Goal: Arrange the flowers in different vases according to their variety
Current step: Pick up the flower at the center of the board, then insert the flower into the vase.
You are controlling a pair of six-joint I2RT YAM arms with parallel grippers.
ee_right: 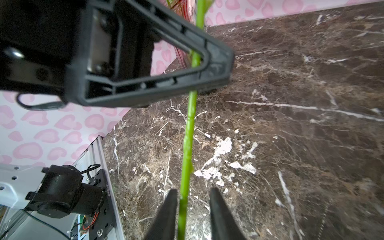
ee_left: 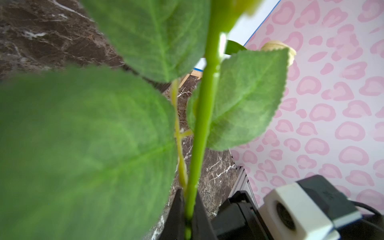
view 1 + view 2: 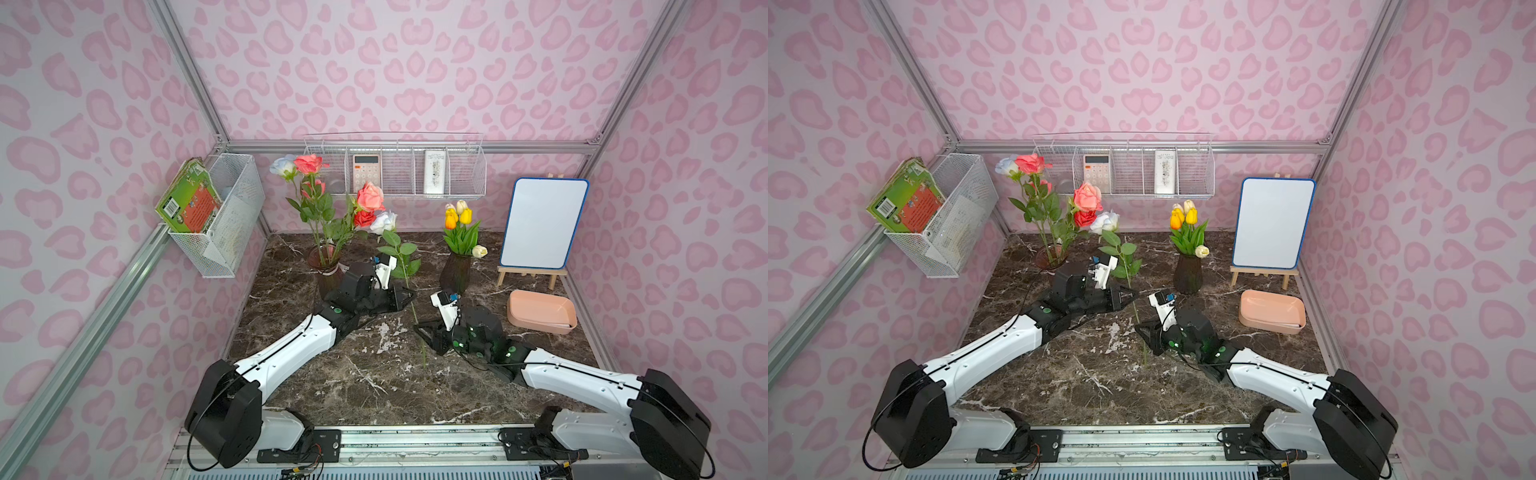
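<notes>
A pale blue-white rose (image 3: 383,222) (image 3: 1105,221) stands upright over the table between the arms. My left gripper (image 3: 411,294) (image 3: 1136,294) (image 2: 188,193) is shut on its green stem (image 2: 202,124) just below the leaves. Lower down, my right gripper (image 3: 417,328) (image 3: 1139,328) (image 1: 193,193) is open, its fingers either side of the stem (image 1: 188,135) with a gap on one side. The left vase (image 3: 328,270) (image 3: 1050,257) holds pink, red and pale roses. The right vase (image 3: 456,272) (image 3: 1187,274) holds yellow, orange and cream tulips (image 3: 457,216).
A peach tray (image 3: 540,318) sits at the right, behind my right arm. A whiteboard on an easel (image 3: 542,222) stands at the back right. A wire basket with a book (image 3: 216,212) hangs on the left wall, and a wire shelf (image 3: 395,166) on the back wall.
</notes>
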